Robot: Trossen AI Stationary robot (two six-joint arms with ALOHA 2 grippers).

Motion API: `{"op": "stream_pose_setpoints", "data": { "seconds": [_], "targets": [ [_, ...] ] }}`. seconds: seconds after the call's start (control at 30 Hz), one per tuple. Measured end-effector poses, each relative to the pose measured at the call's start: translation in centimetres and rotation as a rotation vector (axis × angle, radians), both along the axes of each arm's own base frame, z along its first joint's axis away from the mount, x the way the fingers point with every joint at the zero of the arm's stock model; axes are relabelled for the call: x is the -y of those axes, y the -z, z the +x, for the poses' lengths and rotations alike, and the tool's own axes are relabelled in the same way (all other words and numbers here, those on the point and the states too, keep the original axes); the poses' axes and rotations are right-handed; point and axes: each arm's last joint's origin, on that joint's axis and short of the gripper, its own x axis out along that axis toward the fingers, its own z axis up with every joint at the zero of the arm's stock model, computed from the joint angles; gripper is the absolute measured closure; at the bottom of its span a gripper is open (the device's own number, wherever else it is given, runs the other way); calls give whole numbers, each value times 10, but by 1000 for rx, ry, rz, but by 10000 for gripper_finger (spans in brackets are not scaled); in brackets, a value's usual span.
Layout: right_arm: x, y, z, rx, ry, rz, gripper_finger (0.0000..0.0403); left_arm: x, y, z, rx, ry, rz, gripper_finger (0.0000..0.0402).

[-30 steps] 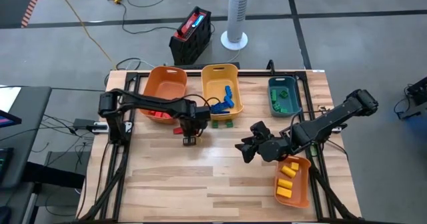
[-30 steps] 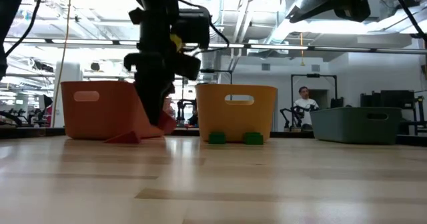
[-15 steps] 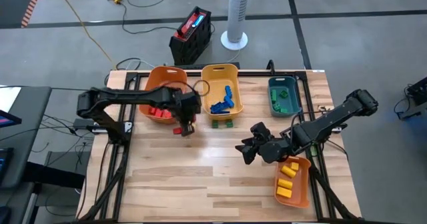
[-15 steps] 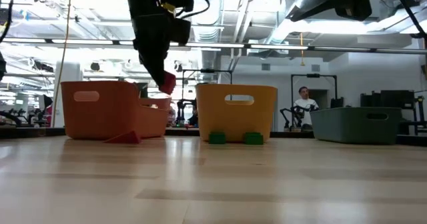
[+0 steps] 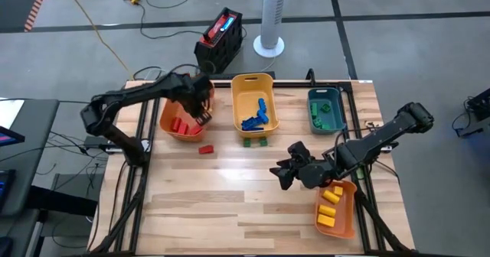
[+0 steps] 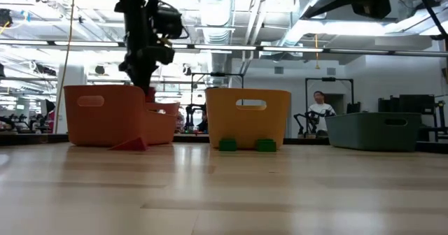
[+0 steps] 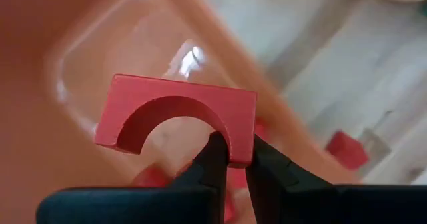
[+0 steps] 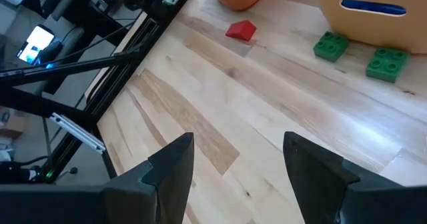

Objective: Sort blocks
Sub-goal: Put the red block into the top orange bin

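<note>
Table: my pale wooden slatted tabletop (image 5: pixel 230 203) carries everything; I take the yellow plastic bin (image 5: pixel 253 110) at its far edge as my landmark.
Orange bin: the orange plastic tub (image 5: pixel 184 115), just left of the yellow bin, holds several red bricks (image 5: pixel 178 125).
Teal bin: the teal plastic tub (image 5: pixel 325 108), right of the yellow bin, holds green bricks (image 5: pixel 327 116).
Second orange bin: a small orange tray (image 5: pixel 337 206), well apart from the yellow bin at the table's near right corner, holds yellow bricks (image 5: pixel 330 205).
Left gripper: my left gripper (image 5: pixel 200 113) hangs above the orange tub, beside the yellow bin's left wall, its fingers (image 7: pixel 213 161) pinching the red arch-shaped plastic block (image 7: pixel 175 119) by one leg.
Right gripper: my right gripper (image 5: pixel 285 170) waits near the table's middle, in front of the yellow bin, fingers (image 8: pixel 170 167) spread wide with nothing between them.
Blue bricks: blue plastic pieces (image 5: pixel 256 118) lie inside the yellow bin.
Green pair: two green studded bricks (image 5: pixel 257 142) sit touching the table just in front of the yellow bin.
Loose red: a small red wedge block (image 5: pixel 205 149) lies on the table, front-left of the yellow bin.
</note>
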Motion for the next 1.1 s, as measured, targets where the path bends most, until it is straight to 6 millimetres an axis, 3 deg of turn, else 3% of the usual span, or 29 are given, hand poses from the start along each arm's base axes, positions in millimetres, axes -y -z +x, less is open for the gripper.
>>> {"op": "stream_pose_setpoints", "data": {
  "seconds": [0.2,0.57,0.7,0.9,1.1],
  "targets": [
    [0,0,0,2,5,6,163,-16,8,-20,-25,-36,-100,365],
    [0,0,0,3,7,6,163,-14,40,-36,-109,-119,-172,364],
    [0,0,0,4,9,8,163,-16,40,-33,-80,-147,-154,350],
    [0,0,0,5,13,15,163,-16,40,-33,-79,-145,-151,291],
    [0,0,0,3,12,13,163,-15,25,-27,-41,-3,-123,263]
  ]
}}
